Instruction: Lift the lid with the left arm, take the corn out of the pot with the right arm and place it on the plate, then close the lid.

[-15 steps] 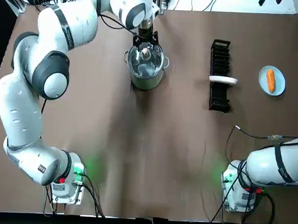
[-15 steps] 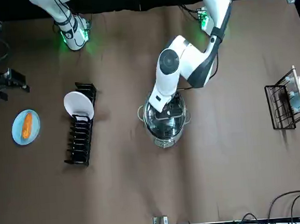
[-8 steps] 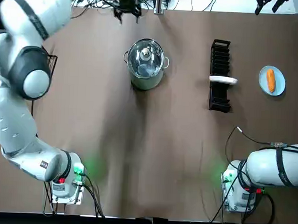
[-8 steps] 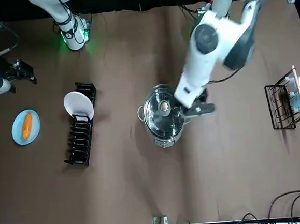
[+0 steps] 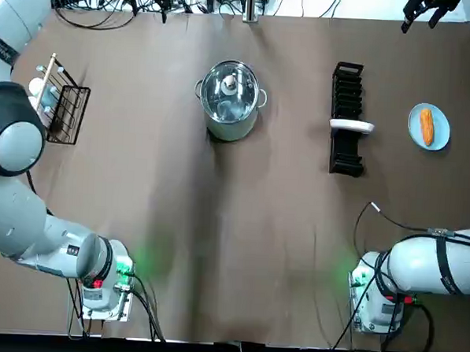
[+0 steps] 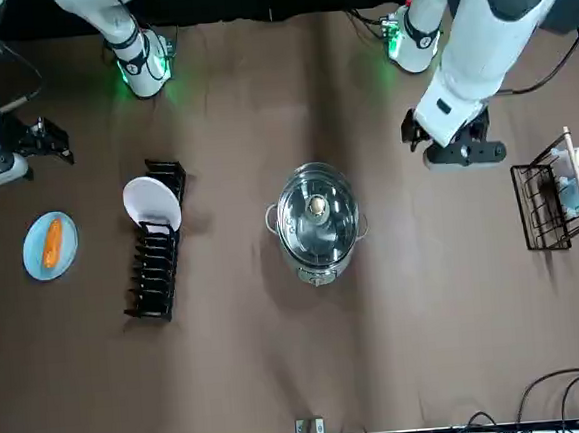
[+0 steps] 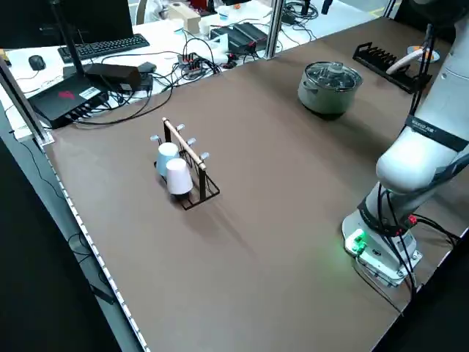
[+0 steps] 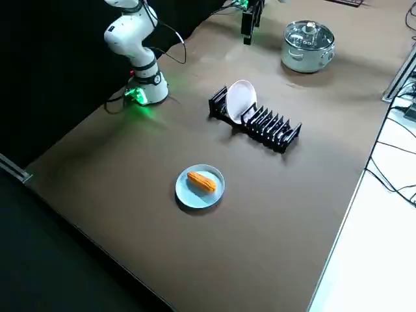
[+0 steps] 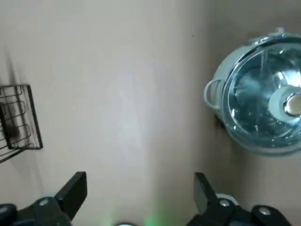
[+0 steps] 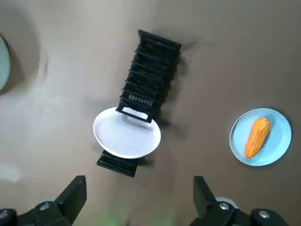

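The steel pot (image 5: 229, 98) stands at the far middle of the table with its glass lid (image 6: 315, 211) resting on it. The orange corn (image 5: 427, 125) lies on the blue plate (image 5: 415, 136) at the far right, also seen in the right side view as corn (image 8: 201, 181). My left gripper (image 6: 455, 148) hangs open and empty, high up and to the left of the pot; its wrist view shows the pot (image 9: 261, 115) off to one side. My right gripper (image 5: 427, 6) is open and empty, raised near the plate, with the corn (image 10: 257, 136) in its wrist view.
A black dish rack (image 5: 348, 95) holding a white plate (image 5: 352, 125) stands between the pot and the blue plate. A wire rack with cups (image 5: 61, 108) sits at the far left. Cables and equipment lie beyond the far edge.
My left gripper has left the lid knob, risen and swung away to the left of the pot. The lid stays on the pot. The right gripper shifted only slightly.
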Robot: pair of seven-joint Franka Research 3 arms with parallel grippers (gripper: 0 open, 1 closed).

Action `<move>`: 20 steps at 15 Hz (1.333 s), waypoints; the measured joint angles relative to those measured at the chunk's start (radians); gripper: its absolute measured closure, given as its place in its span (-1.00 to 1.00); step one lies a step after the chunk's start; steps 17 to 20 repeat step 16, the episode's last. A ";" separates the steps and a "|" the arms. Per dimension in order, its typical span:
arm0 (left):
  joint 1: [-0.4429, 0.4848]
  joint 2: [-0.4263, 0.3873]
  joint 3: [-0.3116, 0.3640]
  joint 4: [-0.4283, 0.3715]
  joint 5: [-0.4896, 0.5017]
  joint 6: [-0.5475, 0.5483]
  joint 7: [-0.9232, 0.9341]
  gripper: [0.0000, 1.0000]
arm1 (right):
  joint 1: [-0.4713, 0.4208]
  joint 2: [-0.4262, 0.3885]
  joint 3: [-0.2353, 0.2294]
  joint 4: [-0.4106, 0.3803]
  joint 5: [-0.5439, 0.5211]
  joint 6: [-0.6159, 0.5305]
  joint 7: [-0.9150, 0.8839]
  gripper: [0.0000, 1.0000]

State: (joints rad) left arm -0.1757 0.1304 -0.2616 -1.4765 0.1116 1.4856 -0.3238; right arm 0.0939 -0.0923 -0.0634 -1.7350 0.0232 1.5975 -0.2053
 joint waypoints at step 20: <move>0.089 -0.167 0.148 -0.032 -0.123 -0.058 0.227 -1.00 | 0.002 -0.023 -0.004 -0.015 -0.026 0.019 0.000 -1.00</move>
